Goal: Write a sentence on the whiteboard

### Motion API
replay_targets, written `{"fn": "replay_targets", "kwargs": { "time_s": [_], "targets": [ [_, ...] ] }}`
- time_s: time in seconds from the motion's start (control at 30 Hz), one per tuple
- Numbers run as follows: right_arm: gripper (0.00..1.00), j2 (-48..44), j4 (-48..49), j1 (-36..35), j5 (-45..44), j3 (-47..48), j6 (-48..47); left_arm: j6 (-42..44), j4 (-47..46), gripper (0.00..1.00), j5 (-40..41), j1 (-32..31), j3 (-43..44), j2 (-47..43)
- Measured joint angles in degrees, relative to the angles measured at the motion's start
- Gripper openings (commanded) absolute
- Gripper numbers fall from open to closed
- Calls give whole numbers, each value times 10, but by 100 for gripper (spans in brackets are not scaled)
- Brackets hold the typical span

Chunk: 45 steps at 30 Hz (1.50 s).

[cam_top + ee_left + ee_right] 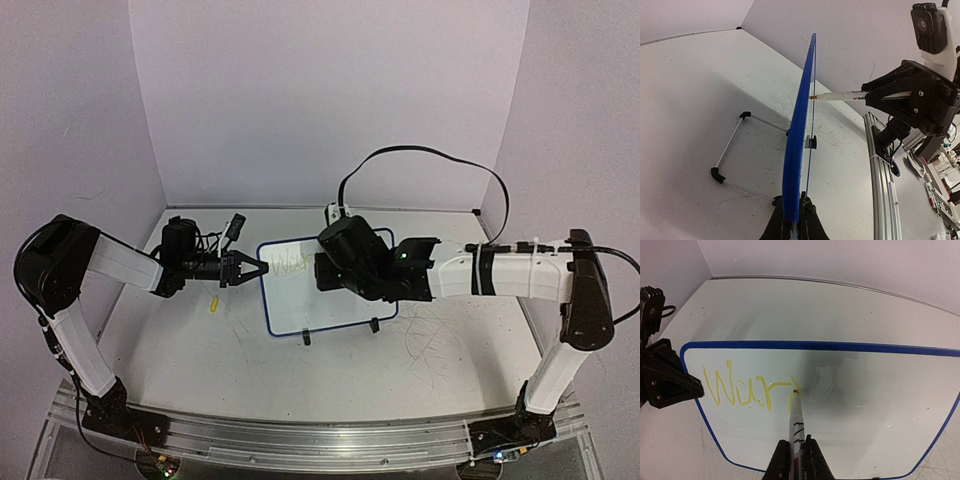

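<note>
Pressing lightly seemed best for the right gripper [797,449] clamping the marker [796,415], the left gripper [795,210] pinching the whiteboard [800,125] steady.

Soft, even light is falling from above, and the walls [330,100] are taking on a faint lilac cast in the top view. Shadows on the table [200,350] are looking pale and soft-edged there. In the right wrist view a dull sheen is spreading across the whiteboard [880,390] just right of the marker [796,415]. The yellow writing [740,390] is showing weakly against the bright surface, and the blue frame is bowing from lens distortion. In the left wrist view the board is casting a wide grey shadow to its left.
</note>
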State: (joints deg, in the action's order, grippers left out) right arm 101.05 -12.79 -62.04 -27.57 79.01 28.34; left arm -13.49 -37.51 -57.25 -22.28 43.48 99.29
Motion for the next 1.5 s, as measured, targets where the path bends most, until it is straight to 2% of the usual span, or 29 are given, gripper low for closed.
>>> {"fn": "replay_targets", "kwargs": {
  "time_s": [1.5],
  "targets": [
    [0, -22, 21, -4, -1, -57, 38, 0, 0, 0, 0, 0, 0, 0]
  ]
}}
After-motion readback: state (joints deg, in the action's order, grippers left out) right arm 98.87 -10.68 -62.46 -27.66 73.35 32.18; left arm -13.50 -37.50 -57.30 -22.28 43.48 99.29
